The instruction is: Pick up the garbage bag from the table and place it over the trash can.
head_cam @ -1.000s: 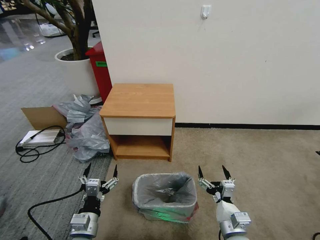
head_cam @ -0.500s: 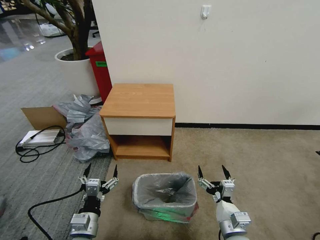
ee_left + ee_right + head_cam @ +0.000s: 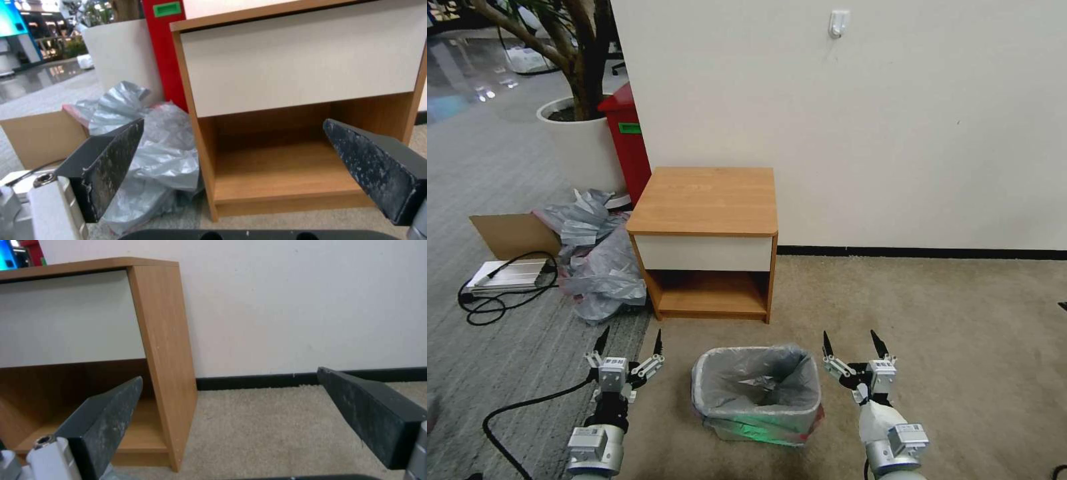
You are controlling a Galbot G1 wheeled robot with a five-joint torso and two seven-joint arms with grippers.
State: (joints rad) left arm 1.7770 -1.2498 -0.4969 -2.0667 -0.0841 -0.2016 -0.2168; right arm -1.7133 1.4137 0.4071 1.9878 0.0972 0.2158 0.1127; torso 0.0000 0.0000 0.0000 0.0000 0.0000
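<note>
1. the small square light-brown wooden table [image 3: 704,200] with a white drawer front stands against the white wall [image 3: 860,120]; its top is bare, and its low shelf looks empty in the left wrist view.
2. a loose heap of crumpled grey plastic bags [image 3: 597,263] lies on the floor just beside the table's left side — not the bag of the task.
3. the small beige rectangular plastic trash can [image 3: 758,427] sits on the carpet in front of the table, between the two arms.
4. the thin translucent grey garbage bag [image 3: 757,383] with a pink-red band already lines the can, its edge folded over the rim and its body sagging inside.
5. the left gripper [image 3: 630,341] hovers beside the can's left, jaws spread and holding nothing.
6. the right gripper [image 3: 852,344] hovers beside the can's right, likewise spread and empty.
7. judgement: the placing looks done — release and retreat are already done, so the next move calls for no new grasp, at most a check that the rim is seated all round.
</note>
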